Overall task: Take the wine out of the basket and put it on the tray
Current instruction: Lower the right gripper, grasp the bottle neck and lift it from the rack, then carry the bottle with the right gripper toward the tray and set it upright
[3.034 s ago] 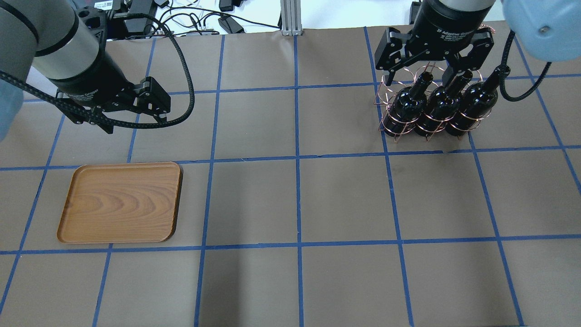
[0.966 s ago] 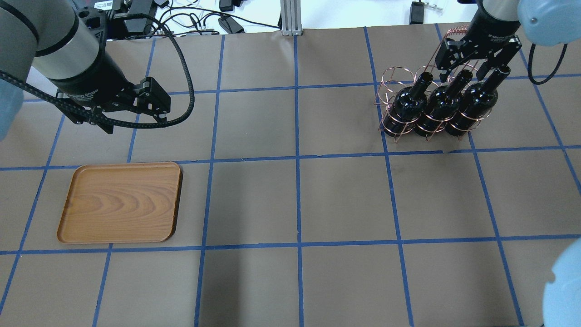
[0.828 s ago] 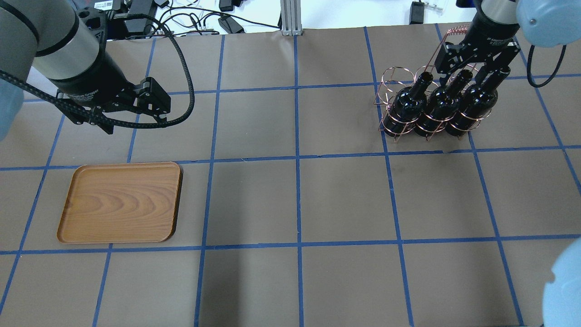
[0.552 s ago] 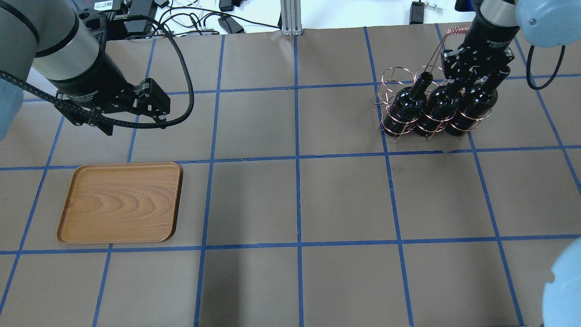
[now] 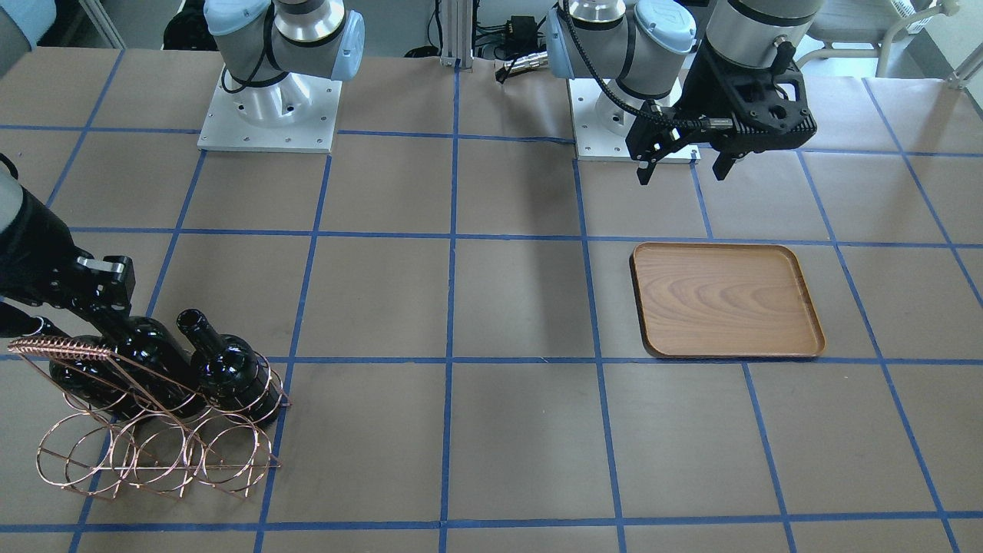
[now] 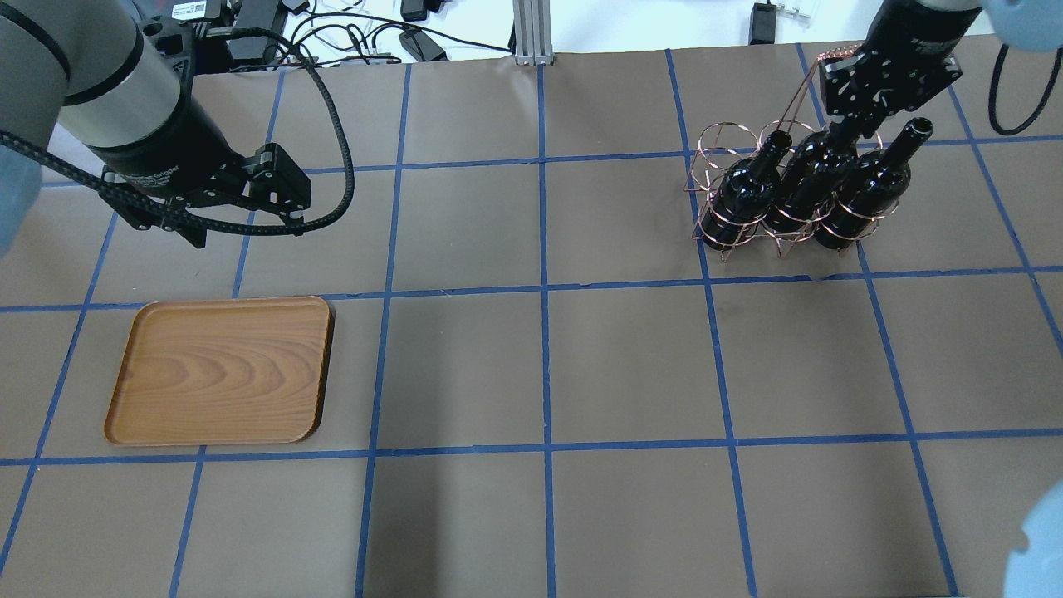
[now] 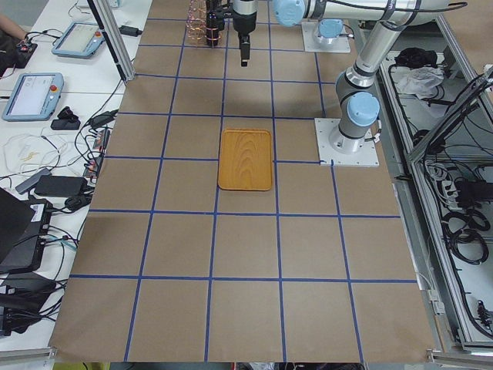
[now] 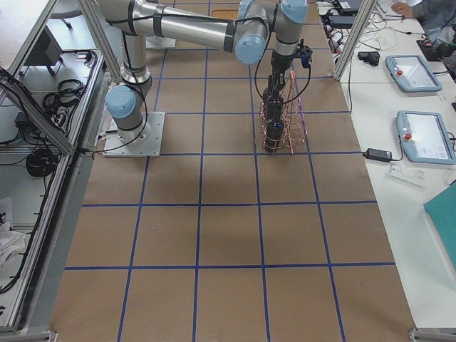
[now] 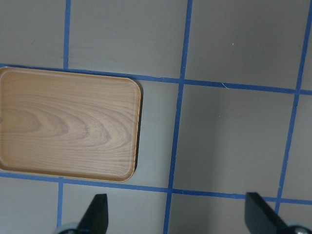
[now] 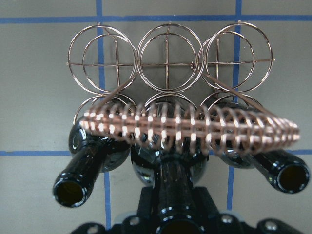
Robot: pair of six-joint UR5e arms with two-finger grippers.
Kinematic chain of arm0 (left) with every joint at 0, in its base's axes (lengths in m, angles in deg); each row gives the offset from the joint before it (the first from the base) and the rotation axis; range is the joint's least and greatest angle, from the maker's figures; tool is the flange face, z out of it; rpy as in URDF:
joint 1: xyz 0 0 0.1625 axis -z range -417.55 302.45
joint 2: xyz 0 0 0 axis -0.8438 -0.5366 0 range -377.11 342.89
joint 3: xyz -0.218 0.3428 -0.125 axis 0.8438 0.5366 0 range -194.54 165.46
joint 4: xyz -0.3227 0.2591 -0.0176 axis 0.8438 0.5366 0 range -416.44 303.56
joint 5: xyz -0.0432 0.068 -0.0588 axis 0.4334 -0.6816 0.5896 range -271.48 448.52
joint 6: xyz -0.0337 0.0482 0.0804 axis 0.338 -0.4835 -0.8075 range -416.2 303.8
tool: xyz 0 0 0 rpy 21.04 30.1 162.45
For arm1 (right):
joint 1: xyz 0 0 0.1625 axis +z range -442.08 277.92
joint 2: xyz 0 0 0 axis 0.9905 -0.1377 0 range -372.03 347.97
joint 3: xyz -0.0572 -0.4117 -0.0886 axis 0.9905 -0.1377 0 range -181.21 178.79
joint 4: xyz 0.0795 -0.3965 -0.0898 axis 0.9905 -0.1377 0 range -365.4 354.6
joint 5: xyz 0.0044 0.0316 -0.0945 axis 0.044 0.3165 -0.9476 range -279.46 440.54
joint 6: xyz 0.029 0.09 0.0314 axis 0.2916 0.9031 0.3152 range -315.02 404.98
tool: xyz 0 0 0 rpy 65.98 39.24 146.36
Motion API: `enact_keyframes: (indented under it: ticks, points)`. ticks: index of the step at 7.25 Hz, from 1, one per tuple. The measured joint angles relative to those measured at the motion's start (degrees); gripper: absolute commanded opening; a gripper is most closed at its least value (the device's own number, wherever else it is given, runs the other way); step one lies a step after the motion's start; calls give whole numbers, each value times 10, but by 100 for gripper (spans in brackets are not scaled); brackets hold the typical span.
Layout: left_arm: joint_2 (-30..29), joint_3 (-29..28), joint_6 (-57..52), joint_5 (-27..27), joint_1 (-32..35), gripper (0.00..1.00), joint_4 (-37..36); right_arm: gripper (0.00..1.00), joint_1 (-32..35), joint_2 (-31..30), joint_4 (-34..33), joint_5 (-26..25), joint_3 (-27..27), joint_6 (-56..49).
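Observation:
Three black wine bottles lie slanted in the copper wire basket (image 6: 721,143) at the far right. My right gripper (image 6: 849,133) is shut on the neck of the middle bottle (image 6: 810,184), between the left bottle (image 6: 742,195) and the right bottle (image 6: 868,189). The right wrist view shows that neck (image 10: 171,192) between my fingers, under the coil handle (image 10: 195,127). The wooden tray (image 6: 220,370) lies empty at the near left. My left gripper (image 6: 286,181) hangs open above the table behind the tray, which shows below it in the left wrist view (image 9: 68,124).
Blue tape lines grid the brown table. Cables and a metal post (image 6: 531,29) sit beyond the far edge. The basket's upper row of rings (image 10: 168,58) holds nothing. The arm bases (image 5: 269,107) stand at the robot's side.
My right gripper has come down behind the basket and shut on the middle bottle's neck. That bottle has slid a little back and up. The left arm has stayed still.

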Motion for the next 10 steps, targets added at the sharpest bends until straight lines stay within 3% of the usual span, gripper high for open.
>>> enact_keyframes:
  ticks: [2,4,7,10]
  points:
    - [0,0,-2,0,-1,100,-1,13,2,-54,104,1,-37,3]
    - [0,-1,-4,1,-1,100,-1,12,17,-91,178,3,-14,53]
    - [1,-5,-10,1,-7,100,-1,13,146,-104,116,19,67,226]
    - [1,-11,-30,1,-29,100,-1,15,299,-47,12,41,74,423]
